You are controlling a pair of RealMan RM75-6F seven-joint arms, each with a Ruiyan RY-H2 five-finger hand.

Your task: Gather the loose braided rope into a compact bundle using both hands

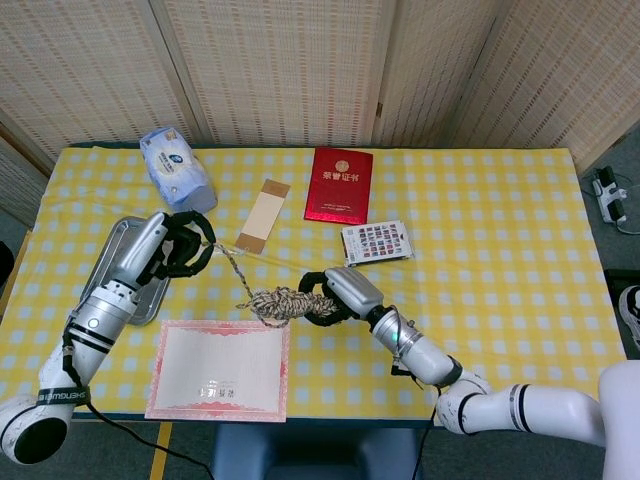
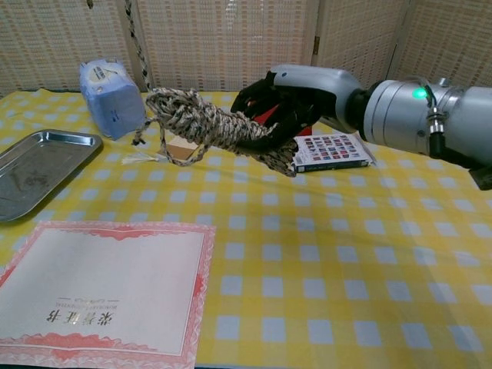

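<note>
The braided rope [image 1: 283, 303] is wound into a mottled beige bundle [image 2: 206, 125] held above the yellow checked table [image 1: 480, 200]. My right hand [image 1: 336, 296] grips the bundle's right end, black fingers wrapped round it [image 2: 278, 105]. One loose strand [image 1: 232, 268] runs from the bundle's left end up to my left hand [image 1: 181, 248], which holds it raised over the tray. In the chest view the strand [image 2: 138, 38] climbs out of the top edge and the left hand is out of frame.
A metal tray [image 2: 38, 165] lies at the left, a blue tissue pack [image 2: 111, 96] behind it. A pink-bordered certificate [image 1: 220, 370] lies at the front left. A red booklet [image 1: 339, 185], a tan strip [image 1: 262, 215] and a patterned box [image 2: 332, 150] lie further back.
</note>
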